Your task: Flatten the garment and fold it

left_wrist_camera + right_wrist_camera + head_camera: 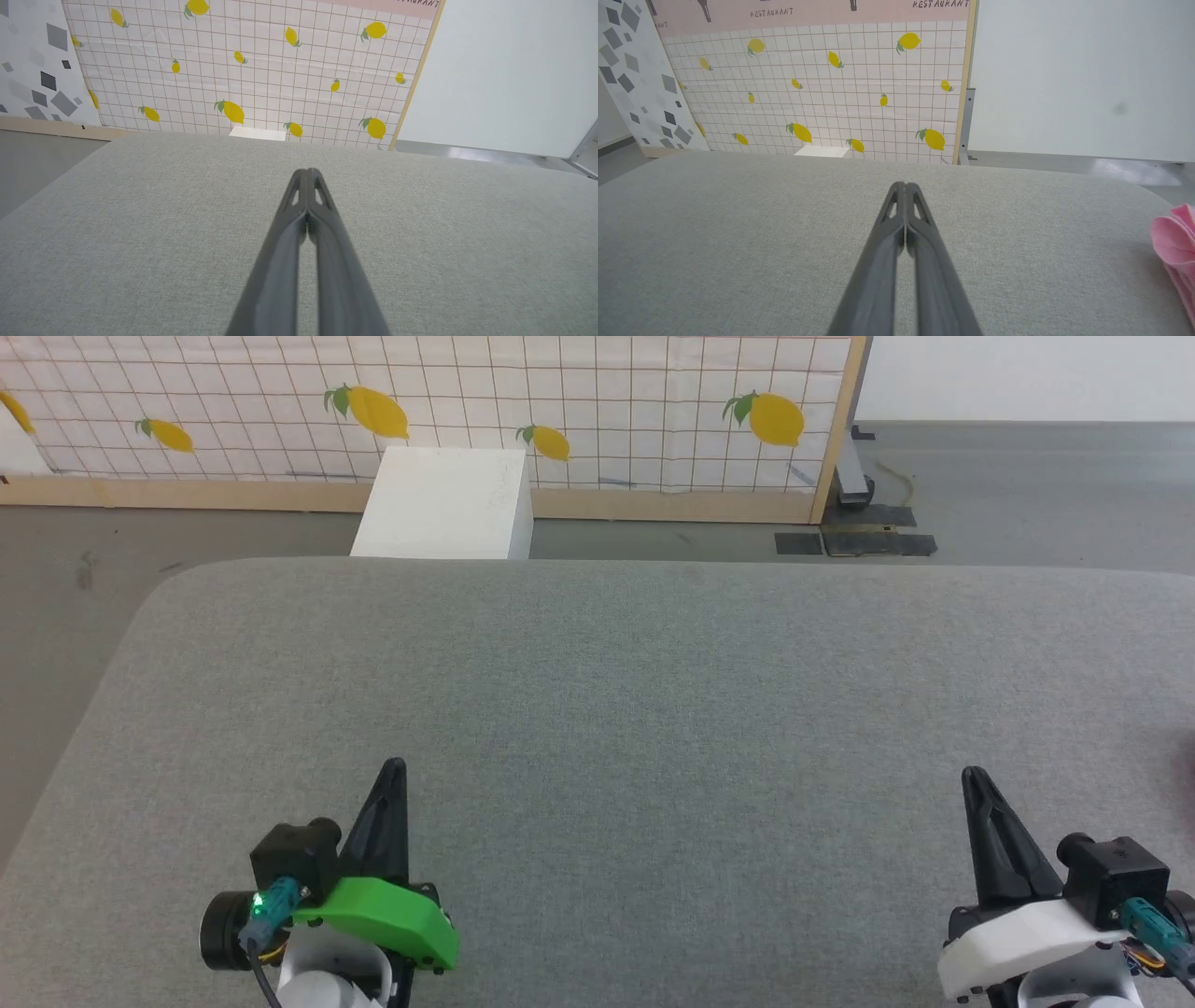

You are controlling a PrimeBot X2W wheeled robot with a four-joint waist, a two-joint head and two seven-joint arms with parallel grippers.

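The garment is a bunch of pink fabric at the right edge of the right wrist view, lying on the grey table; most of it is cut off by the frame. My right gripper is shut with nothing in it, well to the left of the garment, its tips pressed together over bare table. At the lower left of the head view my left gripper is likewise shut and holds nothing; the left wrist view shows its closed tips above the grey surface.
A white box stands on the floor beyond the table's far edge. Behind it is a lemon-patterned panel with a wooden frame. Grey floor lies to the table's left.
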